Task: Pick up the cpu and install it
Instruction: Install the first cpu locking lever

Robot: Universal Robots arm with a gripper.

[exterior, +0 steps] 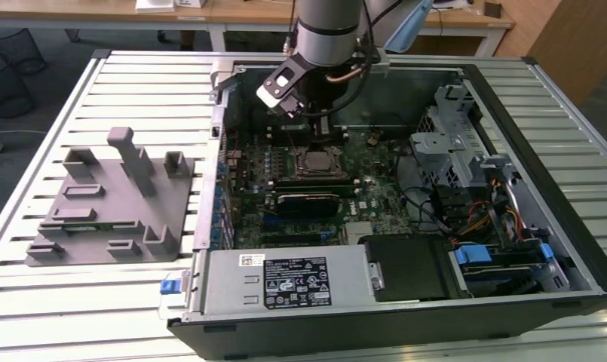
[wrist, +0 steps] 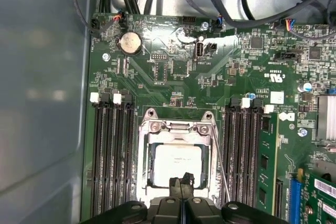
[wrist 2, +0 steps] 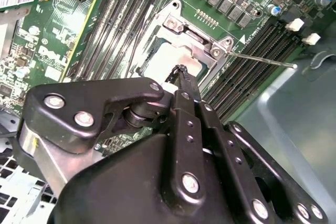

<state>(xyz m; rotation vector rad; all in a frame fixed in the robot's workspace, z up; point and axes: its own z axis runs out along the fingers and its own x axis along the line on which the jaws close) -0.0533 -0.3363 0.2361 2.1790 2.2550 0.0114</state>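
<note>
The cpu [wrist: 177, 162] is a pale square chip lying flat in the motherboard socket, framed by the socket's metal bracket [wrist: 178, 127]. It also shows in the second wrist view, cpu [wrist 2: 167, 62], and in the exterior view, cpu [exterior: 318, 161], near the middle of the open computer case. My gripper [wrist: 181, 180] hangs just above the chip's near edge, its two thin black fingers pressed together with nothing between them. The second wrist view shows the gripper [wrist 2: 181, 72] tip over the chip. In the exterior view the gripper [exterior: 318, 127] reaches down into the case from the back.
A grey plastic fixture [exterior: 107, 200] with upright posts stands on the slatted table at the exterior view's left. Inside the case are memory slots [wrist: 113, 156], a thin socket lever [wrist: 218, 153], a black block [exterior: 308, 200], a drive cage [exterior: 454, 143] and the power supply [exterior: 283, 279].
</note>
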